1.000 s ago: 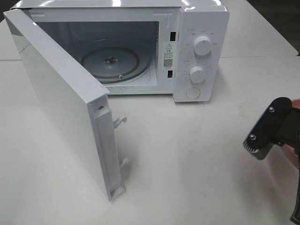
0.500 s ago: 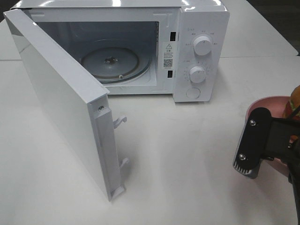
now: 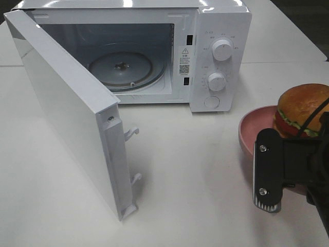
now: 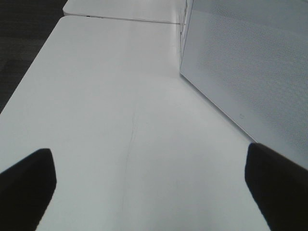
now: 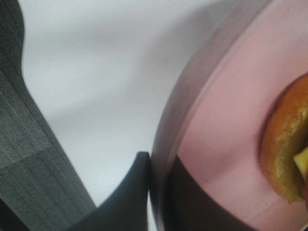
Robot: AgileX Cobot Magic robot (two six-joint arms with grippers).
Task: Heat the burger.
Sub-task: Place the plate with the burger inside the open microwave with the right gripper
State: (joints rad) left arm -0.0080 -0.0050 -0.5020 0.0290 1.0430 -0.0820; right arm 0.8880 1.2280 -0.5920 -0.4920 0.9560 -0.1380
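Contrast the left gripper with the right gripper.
The left gripper stands wide open; the right gripper is shut. The left holds nothing above bare table; the right pinches the rim of the pink plate, with the burger on it. Both look dark.

Right arm housing (image 3: pixel 269 167) black, two silver screws (image 3: pixel 262 148), ribbed grey end (image 3: pixel 267 205), black cable (image 3: pixel 312 117); left fingers (image 4: pixel 26 185) dark, perhaps black.

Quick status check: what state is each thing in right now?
microwave door: swung open
turntable: bare
pink plate: rim clamped by right gripper
burger: sitting on pink plate
right gripper: shut on pink plate
left gripper: open, holding nothing
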